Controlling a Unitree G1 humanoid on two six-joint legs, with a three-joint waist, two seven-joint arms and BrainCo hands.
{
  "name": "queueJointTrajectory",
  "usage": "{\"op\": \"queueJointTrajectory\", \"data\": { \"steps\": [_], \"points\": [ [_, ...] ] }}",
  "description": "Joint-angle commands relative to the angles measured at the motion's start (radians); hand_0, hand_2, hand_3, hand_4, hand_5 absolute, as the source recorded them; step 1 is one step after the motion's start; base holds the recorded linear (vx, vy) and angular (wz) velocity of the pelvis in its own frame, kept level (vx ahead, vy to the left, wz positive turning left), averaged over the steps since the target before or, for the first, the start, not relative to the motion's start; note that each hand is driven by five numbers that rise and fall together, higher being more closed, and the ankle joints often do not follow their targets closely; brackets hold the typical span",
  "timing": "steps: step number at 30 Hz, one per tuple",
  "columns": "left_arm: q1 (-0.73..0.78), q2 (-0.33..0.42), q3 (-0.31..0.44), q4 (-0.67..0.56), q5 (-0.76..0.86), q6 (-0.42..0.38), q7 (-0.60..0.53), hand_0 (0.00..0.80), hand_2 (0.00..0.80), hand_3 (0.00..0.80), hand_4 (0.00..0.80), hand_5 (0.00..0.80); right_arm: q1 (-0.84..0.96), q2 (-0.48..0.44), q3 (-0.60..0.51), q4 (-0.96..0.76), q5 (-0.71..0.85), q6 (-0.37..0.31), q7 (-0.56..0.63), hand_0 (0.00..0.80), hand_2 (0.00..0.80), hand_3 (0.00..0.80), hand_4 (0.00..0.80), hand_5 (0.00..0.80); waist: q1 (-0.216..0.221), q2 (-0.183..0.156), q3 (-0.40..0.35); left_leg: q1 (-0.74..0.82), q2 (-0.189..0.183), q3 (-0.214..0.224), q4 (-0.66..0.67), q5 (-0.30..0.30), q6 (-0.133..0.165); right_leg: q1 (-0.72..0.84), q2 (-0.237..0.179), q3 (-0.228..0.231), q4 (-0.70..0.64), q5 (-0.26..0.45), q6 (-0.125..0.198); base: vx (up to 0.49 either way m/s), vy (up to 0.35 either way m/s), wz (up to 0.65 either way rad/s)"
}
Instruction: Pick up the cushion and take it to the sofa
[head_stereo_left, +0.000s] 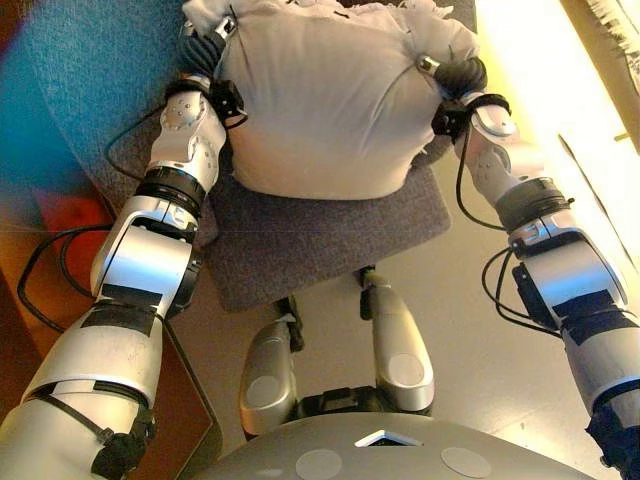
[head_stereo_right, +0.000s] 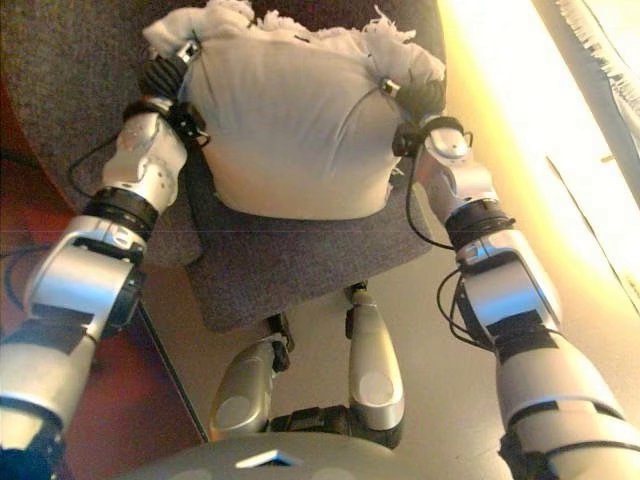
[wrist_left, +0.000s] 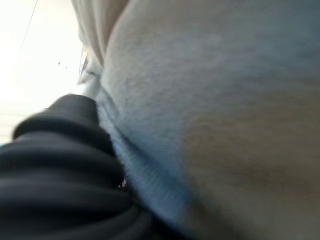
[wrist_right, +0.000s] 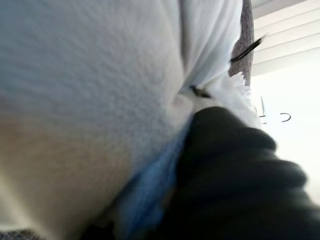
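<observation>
A plump white cushion (head_stereo_left: 330, 100) with a frayed top edge sits between my two hands, over a grey fabric sofa seat (head_stereo_left: 320, 240). My left hand (head_stereo_left: 203, 50) presses into the cushion's upper left side. My right hand (head_stereo_left: 462, 76) presses into its upper right side, where the cloth puckers into creases. Silver fingertips show beyond the dark ribbed covers. In the left wrist view the cover (wrist_left: 60, 165) lies against the cushion (wrist_left: 225, 100). The right wrist view shows the same: cover (wrist_right: 235, 170) against cushion (wrist_right: 75, 75). I cannot tell whether the cushion rests on the seat or hangs just above it.
The grey seat ends in a front edge (head_stereo_left: 300, 295) close to me. Pale bright floor (head_stereo_left: 560, 130) runs along the right. A reddish-brown floor (head_stereo_left: 70, 215) lies at the left beside the sofa.
</observation>
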Motion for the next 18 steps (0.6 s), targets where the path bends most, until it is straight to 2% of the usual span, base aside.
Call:
{"op": "queueJointTrajectory", "data": {
  "steps": [1, 5, 9, 18],
  "points": [
    [-0.146, 0.003, -0.023, -0.045, -0.021, -0.074, -0.008, 0.0, 0.0, 0.0, 0.0, 0.0, -0.148, 0.037, 0.031, -0.026, 0.027, -0.06, -0.012, 0.0, 0.0, 0.0, 0.0, 0.0, 0.006, 0.038, -0.003, 0.046, 0.006, -0.001, -0.037, -0.025, -0.009, -0.074, -0.016, -0.004, 0.175, -0.148, 0.088, 0.055, 0.011, -0.03],
    [-0.103, 0.004, 0.011, -0.124, -0.129, -0.116, 0.006, 0.0, 0.0, 0.0, 0.0, 0.0, -0.103, 0.027, 0.0, -0.086, 0.035, -0.088, -0.045, 0.0, 0.0, 0.0, 0.0, 0.0, 0.009, 0.032, -0.013, 0.06, 0.006, 0.003, -0.043, -0.032, -0.008, -0.055, -0.013, -0.009, 0.16, -0.153, 0.088, 0.033, 0.0, -0.01],
    [-0.042, -0.007, 0.031, -0.207, -0.057, -0.131, 0.081, 0.0, 0.0, 0.0, 0.0, 0.0, -0.06, 0.024, -0.039, -0.15, 0.003, -0.095, -0.089, 0.0, 0.0, 0.0, 0.0, 0.0, 0.016, 0.027, -0.018, 0.07, 0.005, 0.004, -0.039, -0.041, -0.003, -0.033, -0.014, -0.016, 0.148, -0.159, 0.085, 0.0, 0.0, 0.0],
    [0.04, 0.072, 0.069, -0.294, 0.102, -0.126, 0.174, 0.0, 0.0, 0.0, 0.0, 0.0, 0.069, -0.055, -0.131, -0.24, 0.003, -0.113, -0.136, 0.0, 0.0, 0.0, 0.0, 0.0, 0.029, 0.011, -0.059, 0.093, 0.003, -0.002, -0.028, -0.053, 0.004, 0.035, -0.025, -0.026, 0.129, -0.179, 0.087, 0.038, 0.002, 0.0]
  ]
}}
